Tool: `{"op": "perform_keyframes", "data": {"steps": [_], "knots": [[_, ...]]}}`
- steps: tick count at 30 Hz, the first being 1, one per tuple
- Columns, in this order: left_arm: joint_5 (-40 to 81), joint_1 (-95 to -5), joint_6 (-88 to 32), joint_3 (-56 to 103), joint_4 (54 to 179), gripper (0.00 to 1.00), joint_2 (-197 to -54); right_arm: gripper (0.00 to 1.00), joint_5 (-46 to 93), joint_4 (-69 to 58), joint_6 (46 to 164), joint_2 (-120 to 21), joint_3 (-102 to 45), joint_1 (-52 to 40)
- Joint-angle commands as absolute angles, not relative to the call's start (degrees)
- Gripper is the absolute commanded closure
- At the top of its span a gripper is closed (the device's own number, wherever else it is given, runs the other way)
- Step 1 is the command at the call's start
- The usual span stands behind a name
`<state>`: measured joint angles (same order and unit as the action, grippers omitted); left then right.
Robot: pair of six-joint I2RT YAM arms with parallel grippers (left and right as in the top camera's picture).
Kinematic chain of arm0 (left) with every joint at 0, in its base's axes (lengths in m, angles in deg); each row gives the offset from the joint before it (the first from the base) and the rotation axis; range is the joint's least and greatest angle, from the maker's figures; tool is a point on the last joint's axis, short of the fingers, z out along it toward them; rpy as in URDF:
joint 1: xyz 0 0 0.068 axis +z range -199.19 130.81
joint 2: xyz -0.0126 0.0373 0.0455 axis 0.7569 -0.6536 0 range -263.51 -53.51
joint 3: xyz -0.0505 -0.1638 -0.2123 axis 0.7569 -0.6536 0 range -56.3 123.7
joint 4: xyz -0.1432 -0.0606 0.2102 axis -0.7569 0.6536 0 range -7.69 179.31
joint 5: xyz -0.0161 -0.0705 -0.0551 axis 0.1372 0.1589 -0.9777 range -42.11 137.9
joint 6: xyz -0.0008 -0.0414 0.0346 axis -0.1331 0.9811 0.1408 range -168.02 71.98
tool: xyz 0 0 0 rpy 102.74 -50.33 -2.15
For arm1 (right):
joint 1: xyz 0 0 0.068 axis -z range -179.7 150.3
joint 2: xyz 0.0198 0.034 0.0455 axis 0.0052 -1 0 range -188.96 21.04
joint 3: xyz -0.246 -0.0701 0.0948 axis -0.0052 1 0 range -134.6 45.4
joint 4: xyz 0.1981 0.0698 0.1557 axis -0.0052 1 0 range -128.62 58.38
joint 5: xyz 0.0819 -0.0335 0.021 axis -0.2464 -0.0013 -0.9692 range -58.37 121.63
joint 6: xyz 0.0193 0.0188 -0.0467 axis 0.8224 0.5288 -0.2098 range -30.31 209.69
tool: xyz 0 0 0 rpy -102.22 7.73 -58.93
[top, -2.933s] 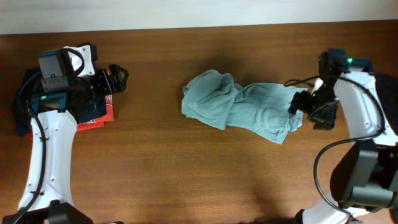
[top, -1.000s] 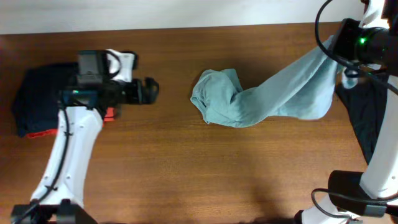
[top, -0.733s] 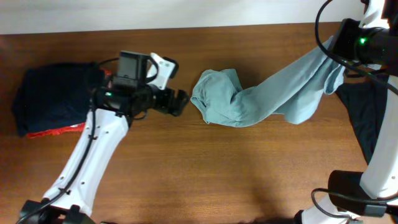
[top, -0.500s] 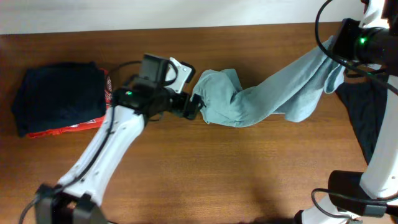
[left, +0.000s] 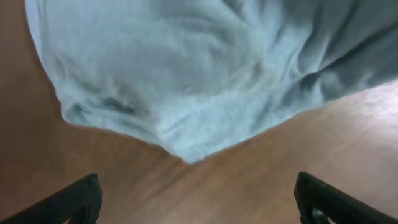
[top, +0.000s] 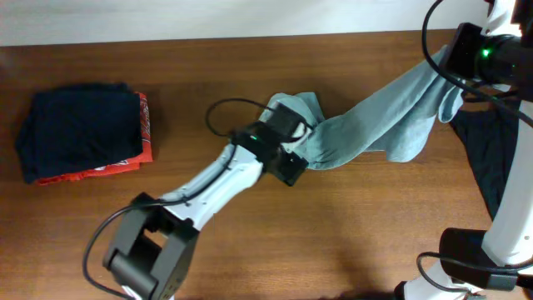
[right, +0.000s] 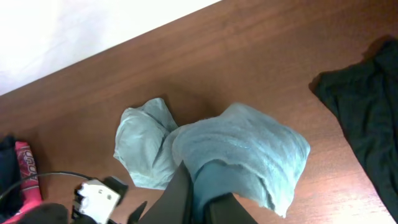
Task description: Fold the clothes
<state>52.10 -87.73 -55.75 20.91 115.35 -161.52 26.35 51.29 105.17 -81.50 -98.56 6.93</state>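
Observation:
The clothes, a pale grey-blue T-shirt (top: 375,125), stretch from a bunched end lying at the table's middle up to the far right. There my right gripper (top: 466,60) is raised and shut on the shirt's other end. The right wrist view shows the cloth (right: 249,149) draped over that gripper (right: 208,200), and the bunched end (right: 140,149) resting on the wood below. My left gripper (top: 293,169) hovers at the near edge of the bunched end. It (left: 202,208) is open wide, with only bare table between its fingertips (left: 78,199). The shirt's hem (left: 186,93) lies just ahead of them.
A folded navy and red stack (top: 83,133) sits at the far left. At the right edge a dark loose garment (top: 483,150) lies under the right arm, and it shows again (right: 367,106) in the right wrist view. The left arm's cable (top: 225,108) loops above the table.
My left arm has swept right, from beside the folded stack to the shirt's bunched end, staying open. My right gripper has shut on the shirt and lifted it.

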Motion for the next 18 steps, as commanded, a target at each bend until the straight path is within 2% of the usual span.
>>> {"op": "perform_keyframes", "data": {"steps": [1, 8, 14, 18], "knots": [[61.8, -89.7, -62.2, 21.7, 113.2, 0.01, -164.2, 0.96, 26.3, 50.6, 104.5, -81.7, -99.2, 6.7], [68.1, -90.4, -64.6, 21.7, 112.1, 0.05, -169.3, 0.96, 26.3, 50.6, 104.5, -82.4, -99.2, 6.7], [68.3, -91.4, -64.6, 21.7, 110.1, 0.05, -170.0, 0.96, 26.3, 50.5, 104.5, -83.5, -99.2, 6.7], [68.3, -92.3, -64.6, 21.6, 104.5, 0.05, -170.6, 0.96, 26.3, 50.5, 104.5, -83.9, -99.2, 6.7]]}}
